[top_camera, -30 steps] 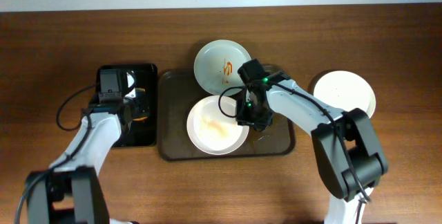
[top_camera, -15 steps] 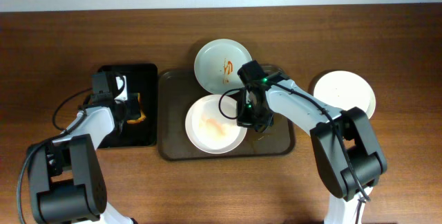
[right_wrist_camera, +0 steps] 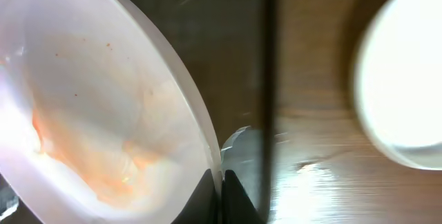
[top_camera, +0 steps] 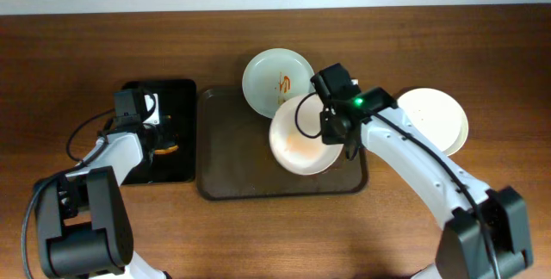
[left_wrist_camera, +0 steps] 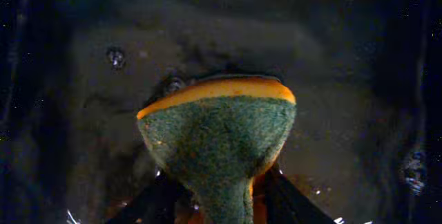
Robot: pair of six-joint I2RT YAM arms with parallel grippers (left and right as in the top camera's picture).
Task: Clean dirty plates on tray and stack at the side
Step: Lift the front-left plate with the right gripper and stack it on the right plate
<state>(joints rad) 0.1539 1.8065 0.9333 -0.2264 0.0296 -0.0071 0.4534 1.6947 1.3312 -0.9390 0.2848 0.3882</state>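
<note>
The bench [top_camera: 86, 46] carries two trays; the brown tray [top_camera: 232, 141] lies with its long axis left-right, the black tray [top_camera: 181, 154] just beside its left end; three plates face up: sauced plate [top_camera: 267, 77] overlapping the tray's far rim; stained plate [top_camera: 297, 141] over the tray's right half, rim pinched in the closed right claw [right_wrist_camera: 221, 179]; clean plate [top_camera: 439, 120] on the bench, right; left claw [left_wrist_camera: 221, 203] squeezes one sponge [left_wrist_camera: 221, 134].

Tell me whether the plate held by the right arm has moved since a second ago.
Yes. The plate has shifted right and toward the far rim of the tray, gripped by the right end effector.
</note>
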